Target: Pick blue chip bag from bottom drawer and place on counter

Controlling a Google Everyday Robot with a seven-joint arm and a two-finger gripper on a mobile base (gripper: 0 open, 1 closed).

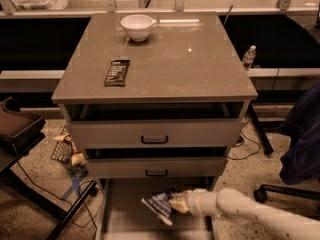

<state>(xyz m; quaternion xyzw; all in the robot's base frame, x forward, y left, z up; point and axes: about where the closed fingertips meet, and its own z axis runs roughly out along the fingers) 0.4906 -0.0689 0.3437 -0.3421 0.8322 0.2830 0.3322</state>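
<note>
The grey-brown bench tops the cabinet; beneath, the bottom drawer stands open. Above its pale floor the gripper pinches the tilted blue chip bag. On the bench sit a white bowl and a black wrapper

We see a white bowl and, nearer us and slightly left, a black wrapped bar, well apart; a water bottle stands behind to the right. On the floor, a wire basket sits at the left; a chair base stands right of the gripper, low in front.
</note>
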